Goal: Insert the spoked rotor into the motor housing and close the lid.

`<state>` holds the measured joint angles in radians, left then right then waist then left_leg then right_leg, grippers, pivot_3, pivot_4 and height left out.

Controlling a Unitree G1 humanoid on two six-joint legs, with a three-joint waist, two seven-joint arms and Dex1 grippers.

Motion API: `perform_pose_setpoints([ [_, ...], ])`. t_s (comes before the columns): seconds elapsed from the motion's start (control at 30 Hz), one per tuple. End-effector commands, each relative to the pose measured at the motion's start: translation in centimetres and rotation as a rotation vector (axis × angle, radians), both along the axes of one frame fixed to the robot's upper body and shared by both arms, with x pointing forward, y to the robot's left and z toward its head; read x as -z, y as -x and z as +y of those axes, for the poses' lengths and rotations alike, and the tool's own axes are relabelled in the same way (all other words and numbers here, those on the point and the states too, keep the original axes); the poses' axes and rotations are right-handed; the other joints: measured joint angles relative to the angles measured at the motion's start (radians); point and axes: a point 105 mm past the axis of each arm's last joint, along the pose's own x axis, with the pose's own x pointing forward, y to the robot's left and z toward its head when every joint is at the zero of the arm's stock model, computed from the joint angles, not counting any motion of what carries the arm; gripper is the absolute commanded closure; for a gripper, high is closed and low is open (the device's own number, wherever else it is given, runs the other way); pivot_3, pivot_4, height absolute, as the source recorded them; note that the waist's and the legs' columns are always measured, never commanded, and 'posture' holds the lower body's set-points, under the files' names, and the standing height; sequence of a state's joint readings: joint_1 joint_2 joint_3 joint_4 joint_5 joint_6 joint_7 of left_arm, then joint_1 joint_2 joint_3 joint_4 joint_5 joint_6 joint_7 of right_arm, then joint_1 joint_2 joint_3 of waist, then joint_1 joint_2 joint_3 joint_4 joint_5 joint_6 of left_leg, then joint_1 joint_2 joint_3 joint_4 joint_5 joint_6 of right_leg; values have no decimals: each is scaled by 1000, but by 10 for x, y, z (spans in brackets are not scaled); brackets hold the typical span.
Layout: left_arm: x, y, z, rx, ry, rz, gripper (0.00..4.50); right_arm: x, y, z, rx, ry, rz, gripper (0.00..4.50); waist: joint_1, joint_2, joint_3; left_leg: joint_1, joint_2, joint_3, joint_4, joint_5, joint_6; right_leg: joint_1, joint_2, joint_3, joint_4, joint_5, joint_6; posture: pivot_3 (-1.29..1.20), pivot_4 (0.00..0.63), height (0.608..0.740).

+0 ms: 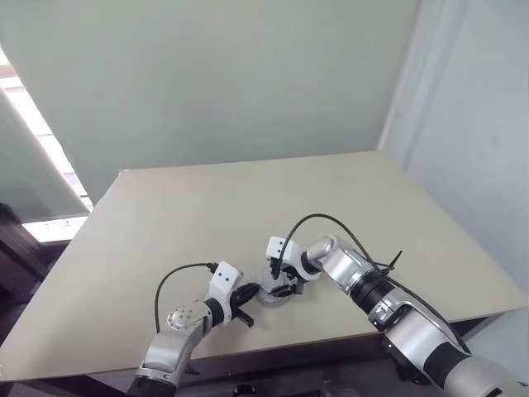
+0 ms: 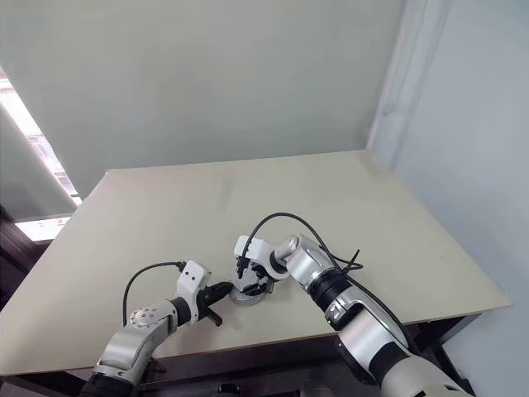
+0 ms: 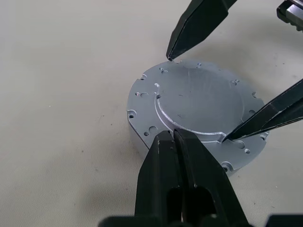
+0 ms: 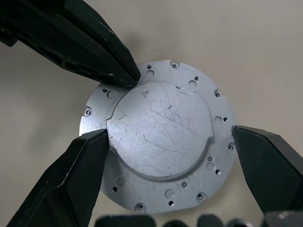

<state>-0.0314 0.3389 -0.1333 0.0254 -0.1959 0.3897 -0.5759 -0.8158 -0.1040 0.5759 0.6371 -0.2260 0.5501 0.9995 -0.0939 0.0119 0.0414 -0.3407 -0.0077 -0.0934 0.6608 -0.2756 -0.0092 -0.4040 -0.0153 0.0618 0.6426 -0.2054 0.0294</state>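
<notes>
Near the front edge of the pale table (image 1: 248, 198) sits one round silver metal disc (image 4: 158, 139), flat face up, with a raised circular middle, fine scratches and small holes around its rim. It looks like the closed housing, or its lid; I cannot tell which, and no windings or spokes are on show.

The right gripper (image 4: 168, 146) reaches in from the side and tilts down over the disc, its two black fingers spread wide, one on each side of the rim. The fingertips sit right at the edge, though I cannot tell if they press it.

The left gripper (image 3: 173, 135) has its fingers pinched together with nothing between them. Their joined tip rests at the rim of the disc, on the side nearest that arm, touching or just beside it.
</notes>
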Motion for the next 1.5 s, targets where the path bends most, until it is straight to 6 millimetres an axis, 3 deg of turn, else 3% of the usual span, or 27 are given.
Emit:
perform_pose_setpoints([
  [0.03, 8, 3, -1, 15, -27, 33, 4500, -6, -12, -11, 135, -29, 32, 14, 0, 0, 0, 0, 0, 0, 0, 0, 0, 0, 0, 0, 0, 0, 0, 0, 0, 740],
  [0.2, 8, 3, -3, 25, -27, 33, 4500, -25, -18, -7, 216, -148, 99, 14, 3, 0, 0, -2, 0, 0, 0, 0, 0, -2, 0, 0, 0, 0, 0, 0, 0, 740],
  [0.37, 8, 2, -6, 36, -26, 32, 4500, -51, -37, -24, 421, -323, 222, 14, 9, 0, 1, -5, -1, 0, 0, 0, 0, -3, 0, 0, 0, 0, 0, 0, 0, 740],
  [0.5, 8, 2, -7, 40, -26, 32, 4500, -43, -38, -36, 434, -294, 214, 14, 13, -1, 1, -6, 0, 0, -3, 0, 0, -5, 0, 0, -2, 0, 0, 0, 0, 740],
  [0.73, 8, 1, -9, 51, -27, 32, 4500, -37, -30, -33, 434, -312, 267, 14, 12, -1, 1, -6, 0, 2, -7, 0, 0, -6, 1, 1, -2, 0, 1, 0, 0, 740],
  [1.17, 6, 1, -9, 57, -31, 24, 4500, -20, -31, -51, 803, -482, 638, 14, 11, -1, 1, -6, 0, 3, -7, 0, 1, -6, 1, 2, -2, 0, 1, 0, 0, 740],
  [1.37, 6, 2, -7, 54, -36, 26, 4500, -18, -31, -48, 895, -608, 770, 14, 7, -1, 1, -6, 0, 3, -7, 0, 1, -6, 1, 3, -2, 0, 1, 0, 0, 740],
  [1.5, 7, 4, -3, 47, -44, 28, 4500, -19, -29, -34, 929, -714, 868, 14, -3, -1, 1, -6, 0, 3, -8, 0, 1, -5, 1, 3, -2, 1, 2, 0, 0, 740],
])
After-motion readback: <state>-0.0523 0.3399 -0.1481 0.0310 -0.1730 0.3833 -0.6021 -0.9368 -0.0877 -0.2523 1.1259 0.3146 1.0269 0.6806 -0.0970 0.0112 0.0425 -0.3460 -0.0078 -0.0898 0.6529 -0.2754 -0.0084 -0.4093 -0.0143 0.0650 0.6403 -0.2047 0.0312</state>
